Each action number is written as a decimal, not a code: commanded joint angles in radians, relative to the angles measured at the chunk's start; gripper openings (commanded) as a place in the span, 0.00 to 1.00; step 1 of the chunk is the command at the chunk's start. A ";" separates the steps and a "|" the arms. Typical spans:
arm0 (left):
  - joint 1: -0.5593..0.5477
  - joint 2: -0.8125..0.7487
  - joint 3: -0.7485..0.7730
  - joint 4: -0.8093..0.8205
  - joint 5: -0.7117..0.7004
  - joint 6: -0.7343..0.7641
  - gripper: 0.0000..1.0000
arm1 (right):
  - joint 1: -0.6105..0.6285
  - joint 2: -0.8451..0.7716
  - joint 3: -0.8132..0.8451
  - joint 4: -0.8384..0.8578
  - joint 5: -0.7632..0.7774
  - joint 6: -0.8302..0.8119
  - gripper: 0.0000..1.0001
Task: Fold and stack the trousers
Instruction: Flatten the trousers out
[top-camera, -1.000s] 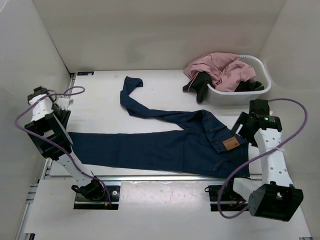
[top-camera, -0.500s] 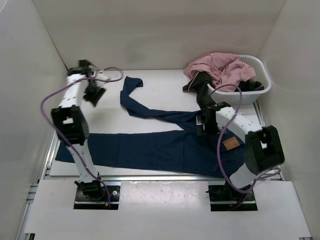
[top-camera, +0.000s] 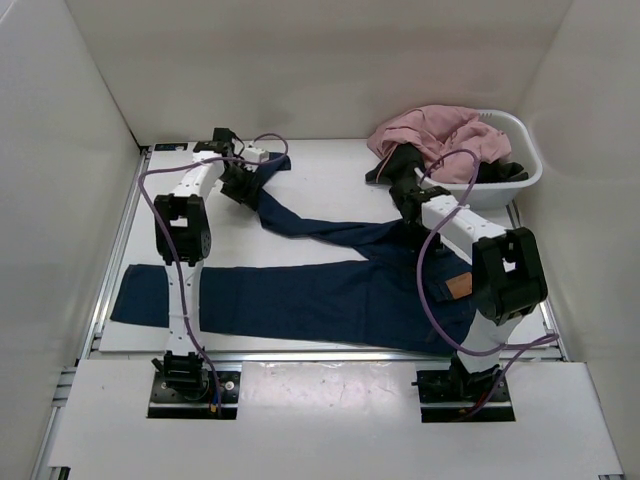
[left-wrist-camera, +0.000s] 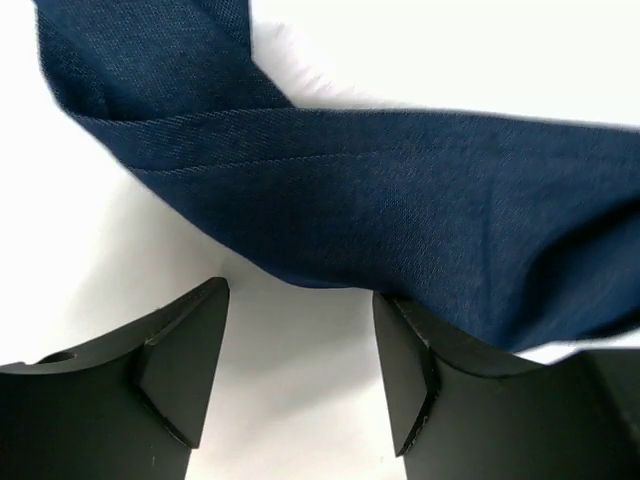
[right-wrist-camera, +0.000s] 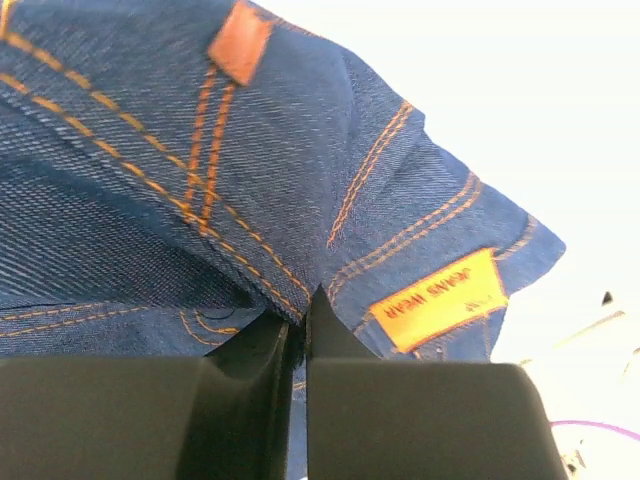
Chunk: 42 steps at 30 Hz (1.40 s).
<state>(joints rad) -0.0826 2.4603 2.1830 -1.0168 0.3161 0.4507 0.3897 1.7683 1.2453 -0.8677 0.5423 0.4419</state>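
Note:
The dark navy trousers (top-camera: 320, 295) lie spread on the white table, waistband to the right. One leg runs left along the near side, the other angles off to the far left and ends in a twist. My left gripper (top-camera: 243, 186) is open at that twisted leg end (left-wrist-camera: 400, 200). White table shows between its fingers, and the right finger (left-wrist-camera: 410, 380) is at the fabric's edge. My right gripper (top-camera: 409, 203) is shut on a fold of denim (right-wrist-camera: 200, 150) at the waistband, beside the orange label (right-wrist-camera: 435, 300).
A white basket (top-camera: 520, 175) at the far right holds a pink garment (top-camera: 440, 135). A black garment (top-camera: 395, 165) hangs over the basket's left side, close to my right gripper. White walls enclose the table on three sides.
Both arms swung inward from the table's sides. The left one reached the far leg's end and opened wider. The right one reached the waistband and shut on the denim.

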 joint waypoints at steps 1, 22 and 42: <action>-0.045 -0.112 -0.105 0.150 0.037 -0.015 0.72 | -0.012 -0.062 0.081 -0.115 0.087 0.032 0.00; -0.071 -0.083 -0.022 0.276 0.362 -0.168 0.88 | -0.032 -0.403 -0.083 -0.062 -0.067 -0.094 0.00; -0.099 -0.161 -0.204 0.198 -0.227 0.068 0.14 | -0.043 -0.368 -0.064 -0.097 0.054 -0.062 0.00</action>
<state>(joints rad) -0.2077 2.4096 2.0308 -0.6853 0.2497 0.4263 0.3588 1.4158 1.1618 -0.9428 0.5045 0.3607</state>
